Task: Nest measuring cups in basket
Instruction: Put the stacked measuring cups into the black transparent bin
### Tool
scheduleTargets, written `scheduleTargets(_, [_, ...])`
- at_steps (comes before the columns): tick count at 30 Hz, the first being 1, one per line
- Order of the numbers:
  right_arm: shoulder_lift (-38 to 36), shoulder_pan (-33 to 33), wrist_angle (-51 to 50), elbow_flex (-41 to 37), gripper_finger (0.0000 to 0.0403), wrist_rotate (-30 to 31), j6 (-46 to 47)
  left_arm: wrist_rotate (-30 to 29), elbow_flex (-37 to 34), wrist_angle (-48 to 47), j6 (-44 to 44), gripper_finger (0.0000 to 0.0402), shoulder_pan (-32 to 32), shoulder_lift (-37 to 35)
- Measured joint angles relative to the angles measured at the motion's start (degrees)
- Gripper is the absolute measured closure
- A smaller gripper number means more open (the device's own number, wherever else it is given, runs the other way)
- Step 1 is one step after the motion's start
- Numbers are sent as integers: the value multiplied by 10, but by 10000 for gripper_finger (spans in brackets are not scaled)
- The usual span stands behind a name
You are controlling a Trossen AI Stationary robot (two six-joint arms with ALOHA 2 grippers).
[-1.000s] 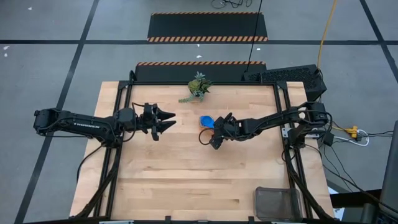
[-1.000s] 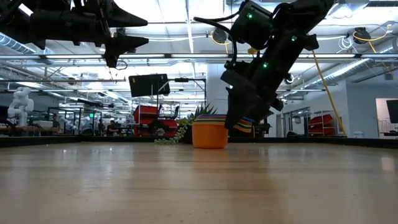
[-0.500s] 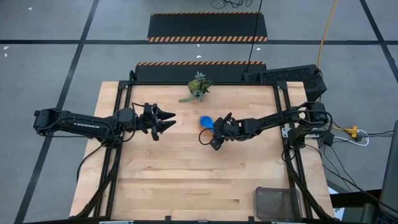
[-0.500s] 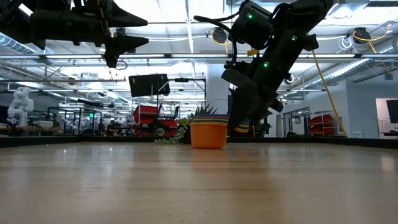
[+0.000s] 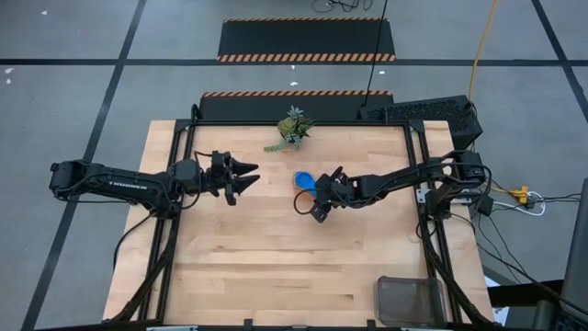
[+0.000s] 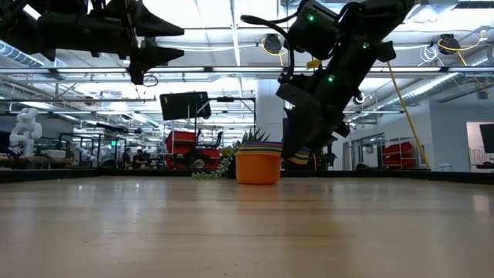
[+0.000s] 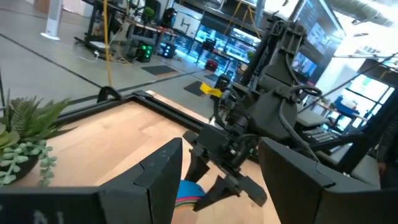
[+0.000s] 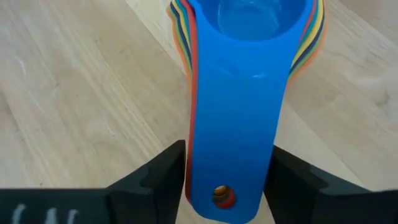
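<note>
The measuring cups (image 5: 302,178) stand nested in one stack at mid-table, the blue one on top and the orange one (image 6: 258,167) outermost, with the orange bowl's bottom on the wood. Their stacked flat handles (image 8: 231,112) point toward my right gripper (image 8: 227,180), which is shut on them. My left gripper (image 5: 250,175) hovers open above the table's left half, pointing level at the stack (image 7: 186,193). The basket (image 5: 411,299) sits at the table's near right corner, far from both grippers. My right gripper pinches the stacked handles by their two long edges (image 8: 231,158) between its two fingers, close to the free end with the hole. The fingers come slanting down from the table's right and lie along the handles. The bowls (image 6: 258,167) stay upright on the table.
A small green plant (image 5: 292,127) stands at the table's far edge, just behind the stack. Bare wood lies between the stack and the basket. A dark cable loop (image 5: 299,206) hangs beside my right gripper.
My right gripper's fingers have closed in on the stacked handles. The cup stack has slid a little toward the table's left, still upright on the wood. My left gripper has kept still.
</note>
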Motion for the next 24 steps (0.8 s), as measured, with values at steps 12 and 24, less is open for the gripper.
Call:
scheduleTargets(12, [0,-5,2,0,271,-1,-7,-4,47,2,35,188,-31,44])
scheduleTargets(24, [0,-1,5,0,133,0,-43,-19,153,-68,86,188,-37,197])
